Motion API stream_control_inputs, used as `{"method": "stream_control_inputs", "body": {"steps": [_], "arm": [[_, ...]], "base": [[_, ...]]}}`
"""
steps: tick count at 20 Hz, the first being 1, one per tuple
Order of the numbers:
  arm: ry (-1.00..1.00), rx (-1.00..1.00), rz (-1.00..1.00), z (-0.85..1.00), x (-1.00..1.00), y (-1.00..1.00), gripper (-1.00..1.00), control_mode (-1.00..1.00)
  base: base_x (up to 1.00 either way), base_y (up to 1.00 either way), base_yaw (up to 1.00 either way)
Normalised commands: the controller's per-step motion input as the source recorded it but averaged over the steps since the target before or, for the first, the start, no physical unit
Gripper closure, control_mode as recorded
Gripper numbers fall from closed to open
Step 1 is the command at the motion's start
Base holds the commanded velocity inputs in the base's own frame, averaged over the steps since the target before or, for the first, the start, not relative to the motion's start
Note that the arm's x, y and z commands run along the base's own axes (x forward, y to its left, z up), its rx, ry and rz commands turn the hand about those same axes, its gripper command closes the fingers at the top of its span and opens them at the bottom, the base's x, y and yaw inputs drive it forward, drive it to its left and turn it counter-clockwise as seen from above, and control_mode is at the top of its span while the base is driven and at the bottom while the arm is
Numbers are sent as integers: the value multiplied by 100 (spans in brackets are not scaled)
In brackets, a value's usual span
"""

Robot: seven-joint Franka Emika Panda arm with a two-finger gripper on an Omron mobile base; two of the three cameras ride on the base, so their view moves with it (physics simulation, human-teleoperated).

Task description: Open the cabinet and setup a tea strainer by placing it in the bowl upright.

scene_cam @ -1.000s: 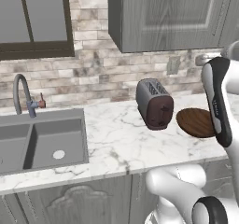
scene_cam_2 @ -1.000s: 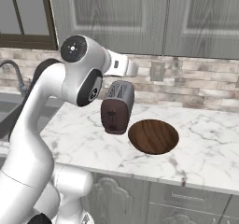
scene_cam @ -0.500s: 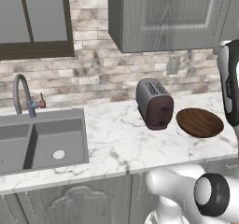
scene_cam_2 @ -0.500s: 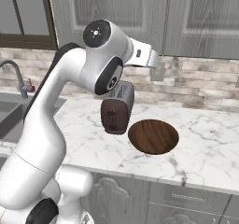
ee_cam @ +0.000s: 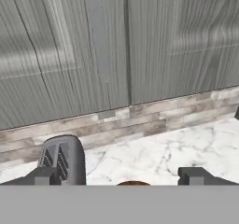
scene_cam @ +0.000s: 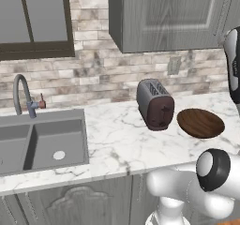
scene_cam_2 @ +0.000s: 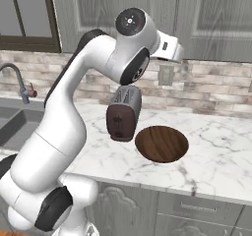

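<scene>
Hand view puts the wide-open gripper facing the closed cabinet, the bowl just beside the toaster, the tea strainer presumably behind the doors; misjudging the slim handle risks fingers glancing off the panel.

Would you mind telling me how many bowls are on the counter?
1. The bowl sits on the marble counter beside the toaster; more could be behind the closed cabinet doors.

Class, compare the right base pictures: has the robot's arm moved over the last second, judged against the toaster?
Yes. The arm has risen and swung right: its round joint, earlier left of the toaster, now sits above it.
</scene>
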Motion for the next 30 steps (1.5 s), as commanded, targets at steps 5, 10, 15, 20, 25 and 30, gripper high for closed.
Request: {"method": "stream_control_inputs", "body": {"steps": [5, 10, 15, 20, 25, 30], "arm": [[-23, -3, 5, 13, 38, 0, -100, -100], [-15, -3, 7, 3, 23, 0, -100, -100], [-9, -4, 0, 7, 5, 0, -100, -100], [-2, 0, 0, 22, 10, -1, -100, -100], [0, 0, 0, 24, 20, 0, -100, -100], [0, 1, 2, 13, 32, -10, -100, -100]], "base": [[0, 0, 0], [0, 0, 0], [0, 0, 0], [0, 0, 0], [0, 0, 0], [0, 0, 0]]}}
